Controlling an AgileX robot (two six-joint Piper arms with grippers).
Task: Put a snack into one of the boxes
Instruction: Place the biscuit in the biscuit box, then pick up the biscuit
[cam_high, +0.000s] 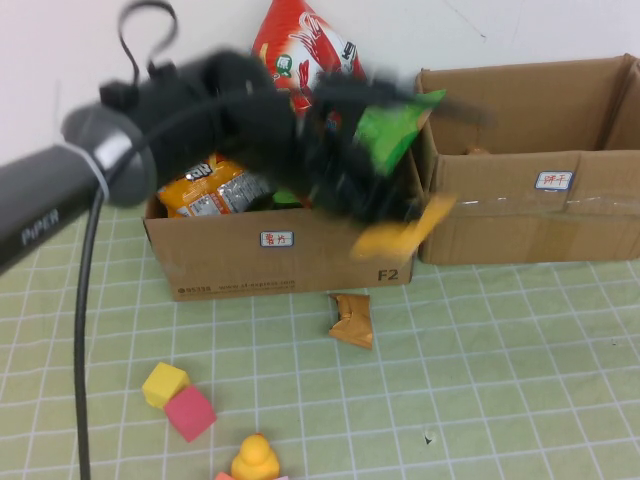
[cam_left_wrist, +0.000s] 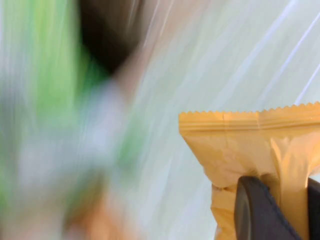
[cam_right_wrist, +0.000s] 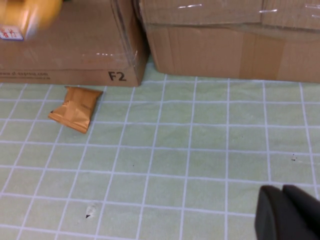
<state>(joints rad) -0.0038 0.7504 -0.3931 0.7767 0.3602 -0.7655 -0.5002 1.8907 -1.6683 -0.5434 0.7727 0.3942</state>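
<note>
Down by the near edge of the bench, left of centre, a yellow block (cam_high: 164, 384), a pink block (cam_high: 190, 413) and a yellow toy duck (cam_high: 255, 459) are sitting close together on the green checked mat (cam_high: 480, 380). The left arm is reaching in from the left edge across the left cardboard box (cam_high: 280, 255), which is standing toward the far edge and holding orange snack bags (cam_high: 205, 187), a red bag (cam_high: 300, 50) and a green bag (cam_high: 395, 130). The left gripper (cam_high: 385, 215) is hanging over that box's right front corner, its jaws pinching an orange snack packet (cam_left_wrist: 250, 150) by one end, so the packet is sticking out over the box's rim. A second orange packet (cam_high: 352, 320) is lying on the mat just in front of the same box. The right cardboard box (cam_high: 530, 215) is standing beside it toward the far right corner. The right gripper (cam_right_wrist: 287, 215) is hovering well above the mat near the right side, its fingers pressed together and holding nothing.
</note>
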